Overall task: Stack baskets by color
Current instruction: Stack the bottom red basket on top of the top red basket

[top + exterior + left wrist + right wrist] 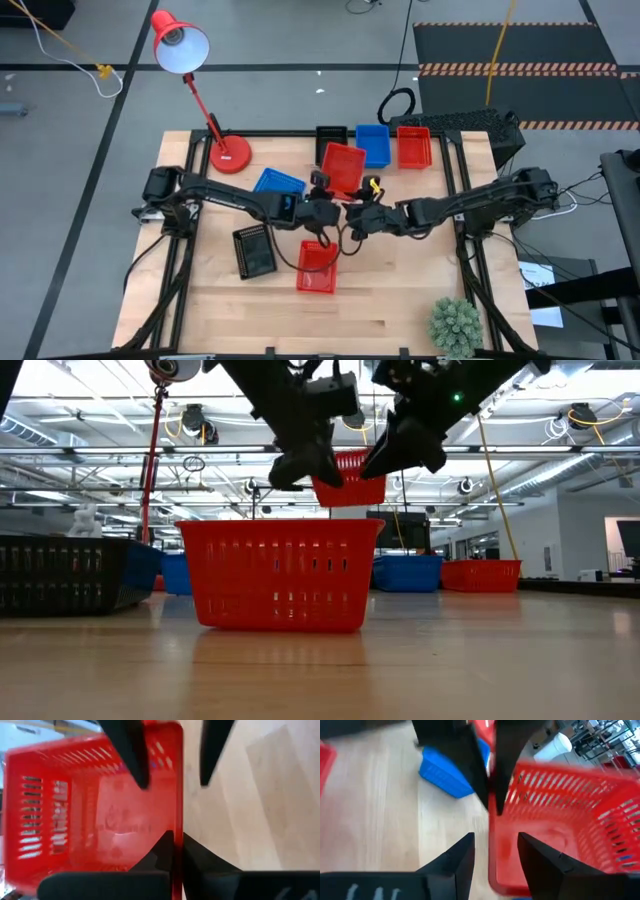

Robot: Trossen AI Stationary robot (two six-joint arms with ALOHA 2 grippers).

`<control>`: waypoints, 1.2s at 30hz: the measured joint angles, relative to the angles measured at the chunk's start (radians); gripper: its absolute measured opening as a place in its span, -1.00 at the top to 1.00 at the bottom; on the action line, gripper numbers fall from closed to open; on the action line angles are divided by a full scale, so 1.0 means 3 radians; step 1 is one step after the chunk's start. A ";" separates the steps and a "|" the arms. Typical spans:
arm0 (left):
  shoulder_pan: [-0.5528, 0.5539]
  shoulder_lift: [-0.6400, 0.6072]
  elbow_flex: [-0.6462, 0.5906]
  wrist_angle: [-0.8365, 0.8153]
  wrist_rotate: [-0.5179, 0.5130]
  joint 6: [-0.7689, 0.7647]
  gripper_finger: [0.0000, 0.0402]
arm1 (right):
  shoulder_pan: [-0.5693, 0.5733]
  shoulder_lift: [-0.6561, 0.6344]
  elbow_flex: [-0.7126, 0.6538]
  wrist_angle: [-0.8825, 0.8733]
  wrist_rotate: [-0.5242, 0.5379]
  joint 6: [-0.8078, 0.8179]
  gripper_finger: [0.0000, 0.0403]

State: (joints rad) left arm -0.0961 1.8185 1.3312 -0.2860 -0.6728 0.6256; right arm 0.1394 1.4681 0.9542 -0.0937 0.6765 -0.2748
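- The left gripper (pixel 176 837) is pinched narrow on one end wall of the raised red basket (pixel 350 478). It holds the basket in the air above the middle of the counter (pixel 400 300), behind the red basket (pixel 280 572) that stands there.
- The right gripper (pixel 495 840) sits astride the same wall with its jaws apart, one finger inside the basket and one outside, not clamped as far as I can see.
- My worry is the single thin edge grip: the basket hangs from one wall, so it may swing or twist out.
- The two grippers are crowded on one rim. If the right one closes or moves off line, I think it could knock the left gripper or lever the basket loose.
- A tilted basket could catch on the lower one's rim rather than nest.
- The low view shows the basket is clear of the counter, which the overhead view cannot show.
- The overhead view shows the black basket (pixel 253 250), the blue basket (pixel 277 182) and the back row (pixel 373 143).
- Only the wrist views show which jaws are actually gripping.
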 joint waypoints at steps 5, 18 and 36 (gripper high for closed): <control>-0.0090 -0.0007 0.0003 0.0071 0.0005 0.0099 0.90 | -0.0004 -0.0004 -0.0004 -0.0096 -0.0005 0.0036 0.47; -0.0172 -0.0003 0.0018 0.0300 -0.0004 0.0099 0.84 | 0.0018 -0.0006 0.0000 -0.0185 -0.0001 -0.0076 0.96; -0.0403 -0.0709 0.0027 -0.0200 -0.0054 -0.1186 -0.54 | -0.0133 -0.0693 -0.0006 -0.0748 -0.0520 -0.0451 0.99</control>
State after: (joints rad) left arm -0.2169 1.6058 1.3392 -0.3461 -0.6891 0.2700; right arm 0.0994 1.2603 0.9524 -0.3180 0.5205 -0.4101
